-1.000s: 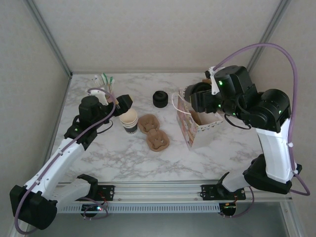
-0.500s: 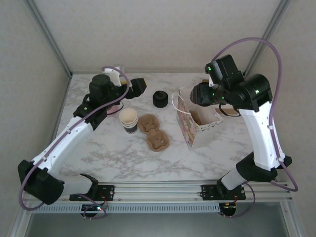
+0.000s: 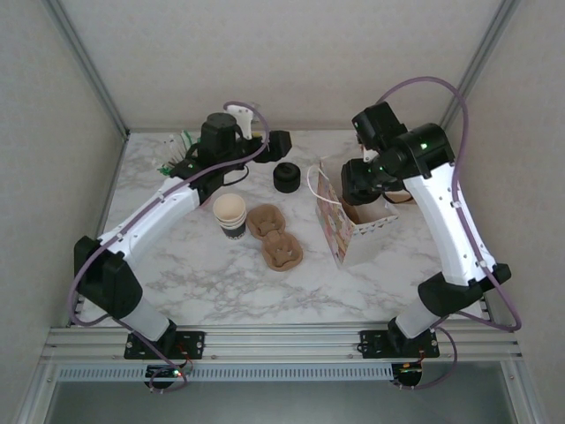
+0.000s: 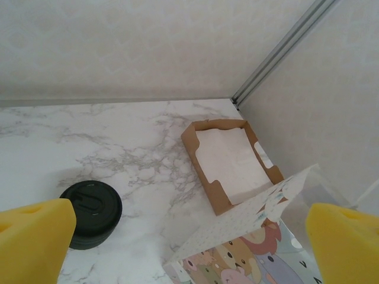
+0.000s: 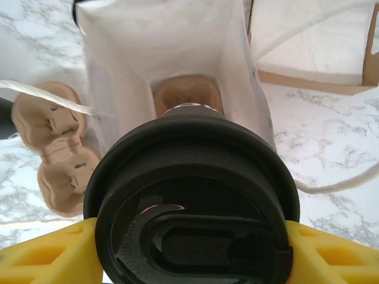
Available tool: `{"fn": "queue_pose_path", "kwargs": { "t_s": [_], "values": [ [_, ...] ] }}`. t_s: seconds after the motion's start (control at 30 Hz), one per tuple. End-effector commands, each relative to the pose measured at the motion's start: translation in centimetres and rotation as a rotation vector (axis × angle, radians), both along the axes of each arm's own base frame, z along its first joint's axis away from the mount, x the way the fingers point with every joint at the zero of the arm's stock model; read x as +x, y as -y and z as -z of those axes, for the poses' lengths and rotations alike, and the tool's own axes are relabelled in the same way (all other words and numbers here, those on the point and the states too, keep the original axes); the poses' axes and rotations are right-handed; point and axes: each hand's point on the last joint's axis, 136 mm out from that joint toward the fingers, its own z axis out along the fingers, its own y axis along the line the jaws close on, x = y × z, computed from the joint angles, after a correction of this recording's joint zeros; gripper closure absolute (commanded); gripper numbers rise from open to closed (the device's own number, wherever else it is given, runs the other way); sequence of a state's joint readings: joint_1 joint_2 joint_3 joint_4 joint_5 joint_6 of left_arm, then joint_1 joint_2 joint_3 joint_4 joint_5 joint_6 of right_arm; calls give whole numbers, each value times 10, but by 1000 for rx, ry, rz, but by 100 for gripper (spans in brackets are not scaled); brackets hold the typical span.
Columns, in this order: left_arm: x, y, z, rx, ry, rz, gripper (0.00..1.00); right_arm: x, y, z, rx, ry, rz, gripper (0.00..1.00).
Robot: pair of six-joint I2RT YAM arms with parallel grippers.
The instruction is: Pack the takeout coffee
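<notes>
Right gripper is clamped on the takeout coffee, yellow pads either side of its black lid. The cup hangs just above the open mouth of the paper bag, and a pulp cup carrier lies at the bag's bottom. Over the last second the right arm has come down and swung in over the bag, so cup and opening now line up. Lowering into the carrier looks like the next step; release not yet done. Left gripper is spread wide and empty. It has moved away from the cup stack toward the back, near the black lid stack. Thin bag walls could snag the cup.
</notes>
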State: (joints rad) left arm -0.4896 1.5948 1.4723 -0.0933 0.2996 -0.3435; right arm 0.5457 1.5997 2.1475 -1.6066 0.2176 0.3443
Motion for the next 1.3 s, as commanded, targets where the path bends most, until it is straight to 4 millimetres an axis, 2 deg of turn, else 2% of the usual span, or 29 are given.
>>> {"fn": "queue_pose_path", "kwargs": {
  "t_s": [0.0,0.13,0.43,0.87,1.27],
  "values": [
    [2,11,-13,14,45,40,0,-35,23,29,-123,-221,-9,33],
    [1,20,-13,23,54,85,0,-34,24,38,-130,-258,-3,33],
    [-24,42,-17,57,109,185,0,-38,25,59,-169,-343,-3,33],
    [-49,44,-22,49,138,244,2,-36,32,77,-206,-411,17,33],
    [-79,44,-13,59,118,284,3,-30,26,88,-204,-446,10,33]
  ]
}}
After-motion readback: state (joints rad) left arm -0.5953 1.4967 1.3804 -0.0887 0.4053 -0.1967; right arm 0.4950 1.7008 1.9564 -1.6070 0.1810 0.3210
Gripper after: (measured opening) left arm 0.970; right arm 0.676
